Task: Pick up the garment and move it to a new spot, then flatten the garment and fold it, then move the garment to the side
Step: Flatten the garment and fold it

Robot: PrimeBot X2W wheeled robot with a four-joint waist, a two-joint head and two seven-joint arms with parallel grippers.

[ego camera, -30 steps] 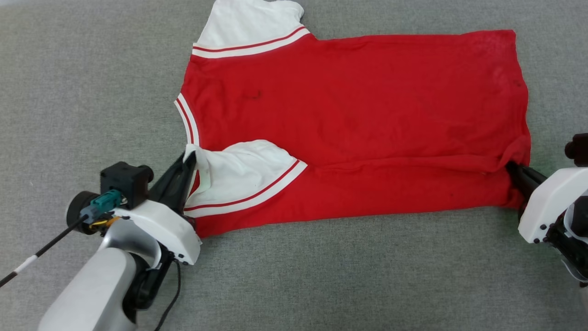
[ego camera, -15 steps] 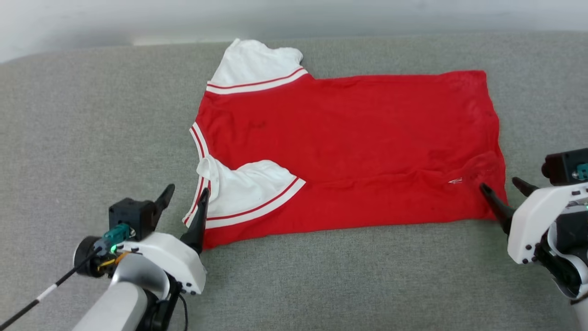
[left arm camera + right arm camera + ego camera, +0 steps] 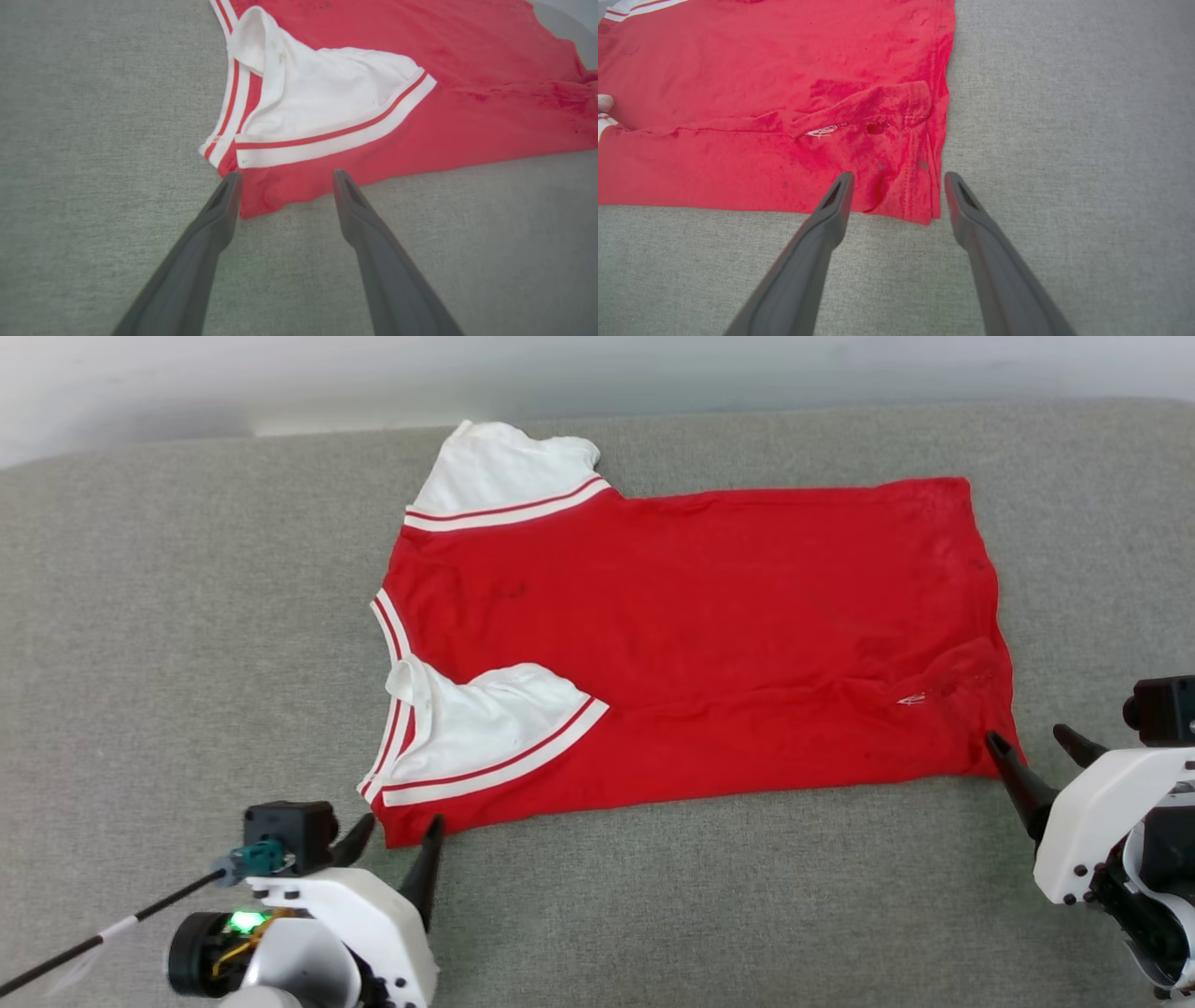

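Red shirt [image 3: 691, 644] flat on grey cloth [image 3: 187, 616], near edge folded over.
It lies centre, collar left, hem right. At its near corners the left gripper [image 3: 401, 821] and right gripper [image 3: 1025, 735] stand released and empty, likely to grasp those corners next.

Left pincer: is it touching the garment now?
Cannot tell. In the left wrist view the open left pincer straddles the near corner of the garment; one finger borders the red edge, but no gap or contact shows plainly.
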